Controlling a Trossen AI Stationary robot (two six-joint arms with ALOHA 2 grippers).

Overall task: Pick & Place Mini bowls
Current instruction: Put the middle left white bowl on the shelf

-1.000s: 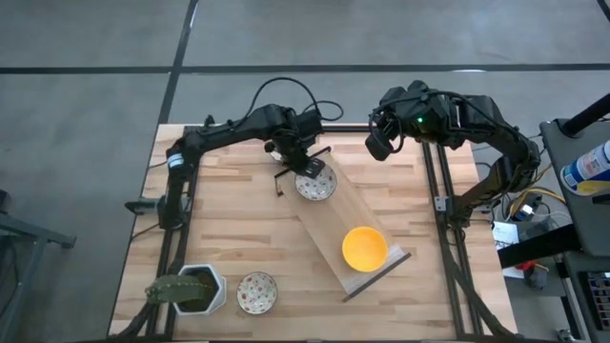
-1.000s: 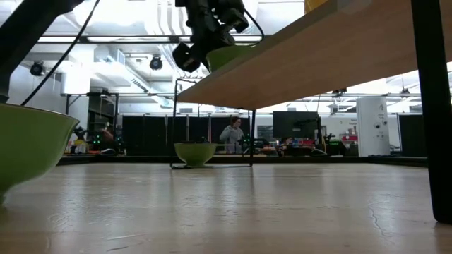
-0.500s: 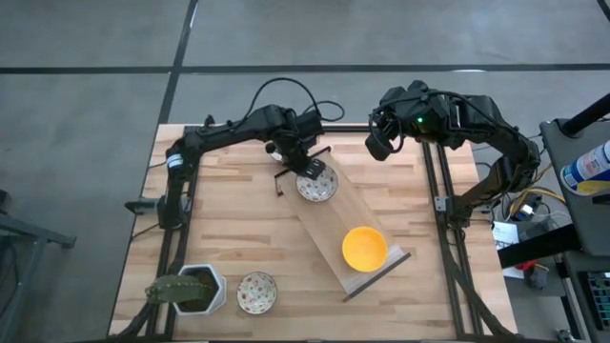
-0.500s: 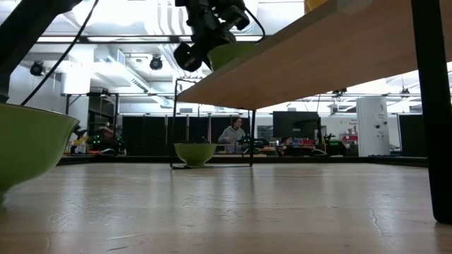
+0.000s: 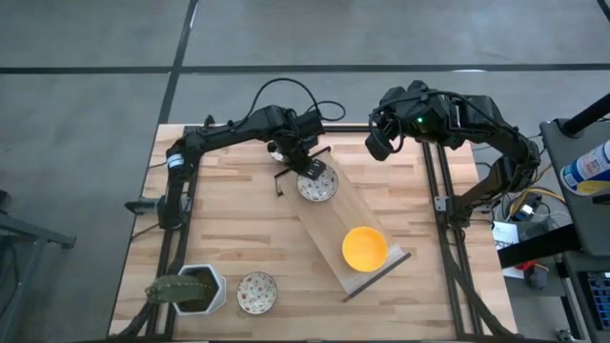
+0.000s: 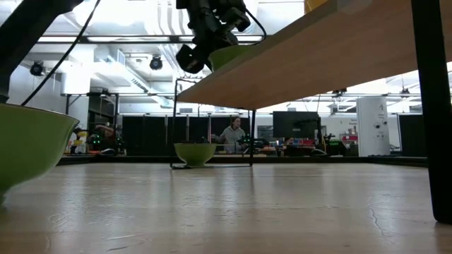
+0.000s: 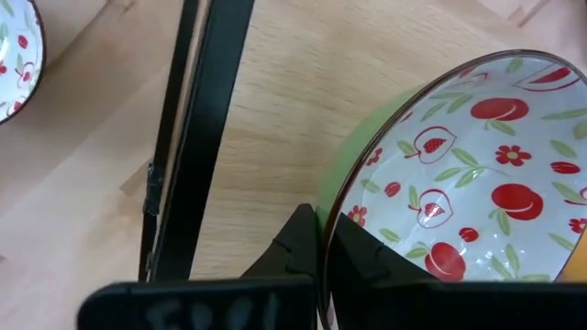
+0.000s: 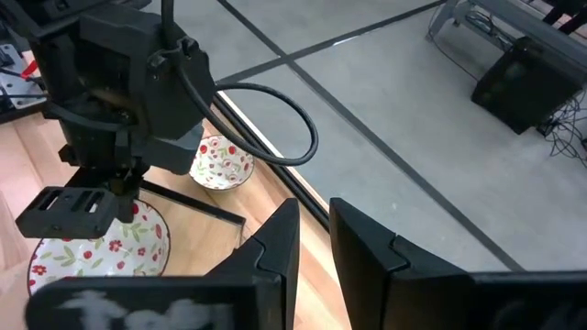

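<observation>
A mini bowl [image 5: 316, 185], white inside with a red fruit pattern and green outside, is at the far end of a raised wooden board [image 5: 329, 221]. My left gripper [image 5: 303, 166] is shut on its rim and also shows in the low view [image 6: 205, 44]. A yellow mini bowl [image 5: 364, 248] sits on the board's near end. A second patterned bowl [image 5: 256, 292] stands on the table near the front. A third patterned bowl [image 8: 221, 162] stands on the table behind my left gripper. My right gripper [image 5: 379, 145] hangs empty at the far right, its fingers a little apart. My left gripper pinches the patterned bowl's rim [image 7: 332, 218] on its far-left side, one finger [image 7: 295, 246] outside the green wall and one finger [image 7: 369, 266] inside. The fingers come from above, slanting down. The bowl stays upright at the board's far end; I cannot tell whether it rests there.
A white hexagonal pot with a green plant [image 5: 189, 289] stands at the front left corner. The board rests on a black frame [image 7: 197, 137]. Green bowl sides show in the low view, one near the camera [image 6: 28, 148] and one farther off [image 6: 195, 152]. A person shows far behind the table.
</observation>
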